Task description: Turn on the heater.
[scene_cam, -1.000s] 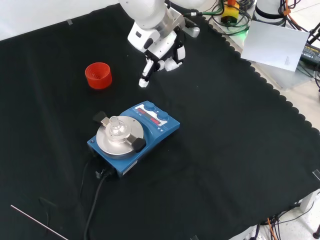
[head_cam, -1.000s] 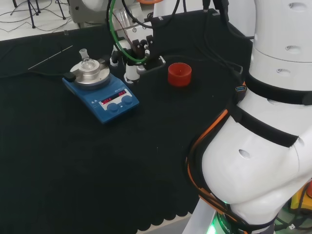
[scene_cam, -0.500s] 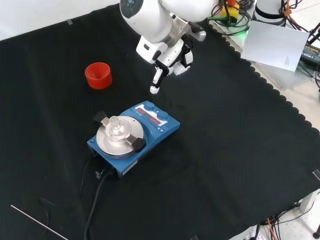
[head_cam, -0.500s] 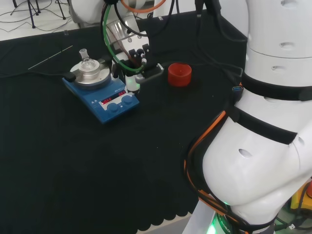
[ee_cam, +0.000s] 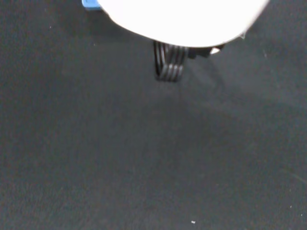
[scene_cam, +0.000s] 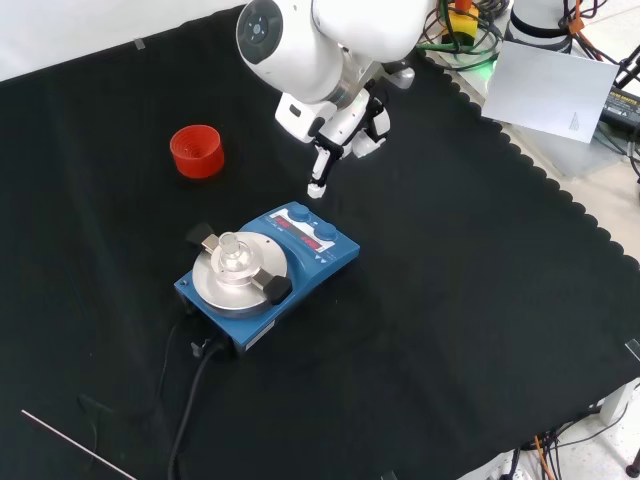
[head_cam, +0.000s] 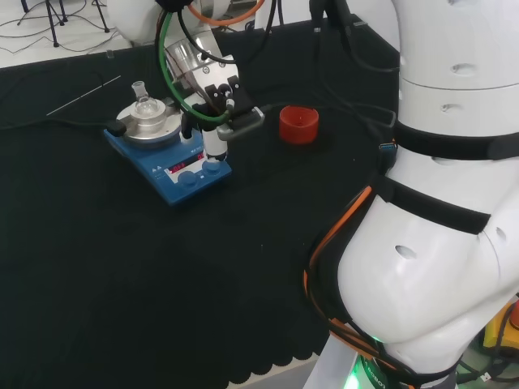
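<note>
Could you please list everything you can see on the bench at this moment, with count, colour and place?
Heater: one, blue with a round silver plate, red display and two blue knobs; left of centre in the front view.
Small flask: one, clear; standing on the heater's plate.
Power cable: one, black; runs from the heater toward the near edge in the front view.
Red ribbed ring: one, red; on the cloth, beyond the heater in the front view.
Thin rod: one, pale; on the cloth beyond the heater in the head view.
Cloth: one, black; covers the bench.
Hand: one, black and white; one finger pointing down just above the heater's knobs.
</note>
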